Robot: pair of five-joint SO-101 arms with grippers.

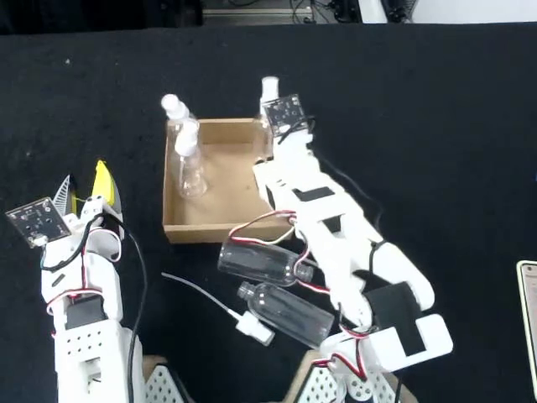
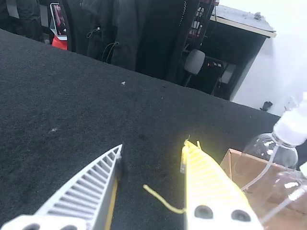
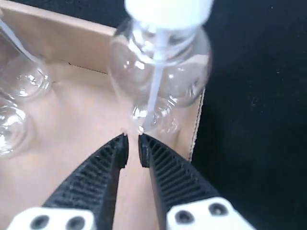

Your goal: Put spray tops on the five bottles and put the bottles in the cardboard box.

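Observation:
The cardboard box point(image 1: 220, 225) sits mid-table. Two clear bottles with white spray tops point(image 1: 181, 134) point(image 1: 191, 170) stand along its left wall. A third capped bottle point(image 3: 158, 72) stands in the box's far right corner point(image 1: 267, 109). My right gripper point(image 3: 133, 143) hangs over the box floor just short of that bottle, its black fingers shut on nothing. Two uncapped bottles point(image 1: 260, 262) point(image 1: 285, 312) lie on the cloth in front of the box, and a loose spray top point(image 1: 252, 326) with its tube lies beside them. My left gripper point(image 2: 151, 148) is open over bare cloth left of the box point(image 1: 84, 186).
The right arm point(image 1: 327, 218) stretches over the box's right front corner and passes the lying bottles. A flat device point(image 1: 529, 294) lies at the table's right edge. Bare black cloth point(image 1: 436, 126) surrounds the box on the left, right and far sides.

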